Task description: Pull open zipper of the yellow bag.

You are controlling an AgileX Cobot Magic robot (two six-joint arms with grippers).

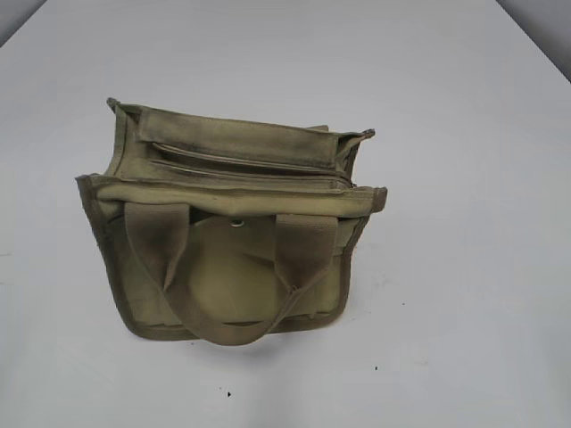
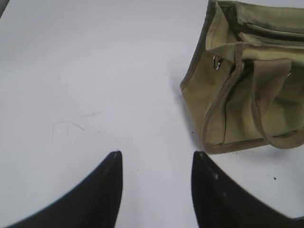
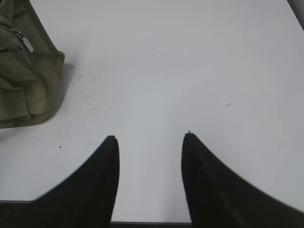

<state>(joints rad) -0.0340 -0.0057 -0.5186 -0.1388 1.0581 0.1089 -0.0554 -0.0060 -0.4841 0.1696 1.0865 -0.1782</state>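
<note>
The yellow bag point(image 1: 232, 267) stands upright mid-table, its two webbing handles hanging down its front. The zipper point(image 1: 250, 168) runs straight along the top panel. The left wrist view has the bag point(image 2: 237, 99) at the upper right, with the zipper point(image 2: 268, 32) along its top. In the right wrist view the bag point(image 3: 23, 80) is at the upper left and a silver pull tab point(image 3: 26, 42) shows at the zipper's end. My left gripper point(image 2: 157, 154) is open over bare table, left of the bag. Right of the bag, my right gripper point(image 3: 150, 137) is open and empty. Neither gripper appears in the exterior view.
The white table point(image 1: 464, 267) spreads round the bag on every side. A small round snap button point(image 1: 236, 223) sits on the bag's front. A metal ring point(image 2: 216, 62) hangs at the bag's left end. Pale grey shows past the table's far corners point(image 1: 546, 16).
</note>
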